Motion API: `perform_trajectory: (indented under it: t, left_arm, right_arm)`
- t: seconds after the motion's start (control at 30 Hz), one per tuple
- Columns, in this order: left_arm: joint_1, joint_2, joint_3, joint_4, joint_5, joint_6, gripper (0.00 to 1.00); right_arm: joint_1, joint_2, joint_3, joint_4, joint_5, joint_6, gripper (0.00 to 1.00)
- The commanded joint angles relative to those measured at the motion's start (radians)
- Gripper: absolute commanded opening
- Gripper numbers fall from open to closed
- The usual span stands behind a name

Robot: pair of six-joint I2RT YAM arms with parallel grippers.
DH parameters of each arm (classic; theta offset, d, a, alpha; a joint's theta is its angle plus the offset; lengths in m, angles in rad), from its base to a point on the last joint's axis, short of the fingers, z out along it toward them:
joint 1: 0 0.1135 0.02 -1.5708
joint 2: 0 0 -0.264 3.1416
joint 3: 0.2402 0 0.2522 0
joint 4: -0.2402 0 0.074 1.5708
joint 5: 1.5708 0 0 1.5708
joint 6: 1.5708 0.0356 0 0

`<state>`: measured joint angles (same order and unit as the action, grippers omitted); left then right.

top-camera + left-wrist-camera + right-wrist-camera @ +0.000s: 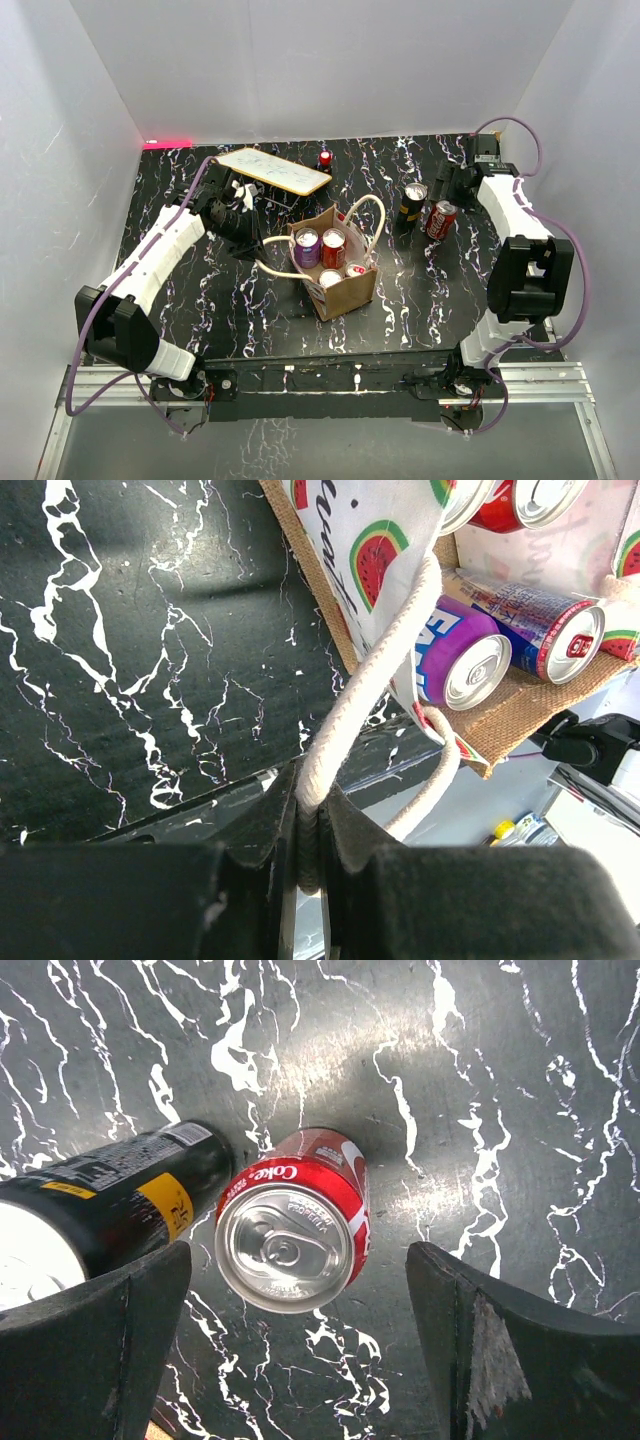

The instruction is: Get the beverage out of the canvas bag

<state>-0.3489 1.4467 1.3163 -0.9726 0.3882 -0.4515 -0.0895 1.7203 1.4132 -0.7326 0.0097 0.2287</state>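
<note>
Canvas bag | black white-veined marble table | white walls

White walls, black white-veined tabletop, red glow back-left.

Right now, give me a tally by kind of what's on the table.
Canvas bag: 1
Drink cans: 6 (4 in the bag, Coke can and black-and-yellow can outside)
Flat board: 1
Small red item, unclear: 1
Total: 9
</note>
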Motion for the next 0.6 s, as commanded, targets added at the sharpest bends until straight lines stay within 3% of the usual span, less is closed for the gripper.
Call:
perform_trajectory:
  t: [0.0,0.13,0.37,0.57]
  left_arm:
    - [0.000,0.002,0.035,-0.012,0.047,-0.016,0.00]
    - [0.001,0.000,0.026,-0.011,0.052,-0.020,0.00]
    - [-0.001,-0.020,-0.019,0.003,0.057,-0.029,0.00]
    - [0.000,-0.023,-0.039,0.020,0.066,-0.036,0.00]
  right_arm:
    - [-0.003,-0.020,0.055,-0.006,0.036,0.005,0.92]
    - [-0.003,-0.081,0.071,-0.065,0.065,0.035,0.92]
    - [0.001,-0.375,-0.243,-0.059,-0.054,0.071,0.91]
    - [0.070,-0.532,-0.344,-0.127,-0.200,0.106,0.90]
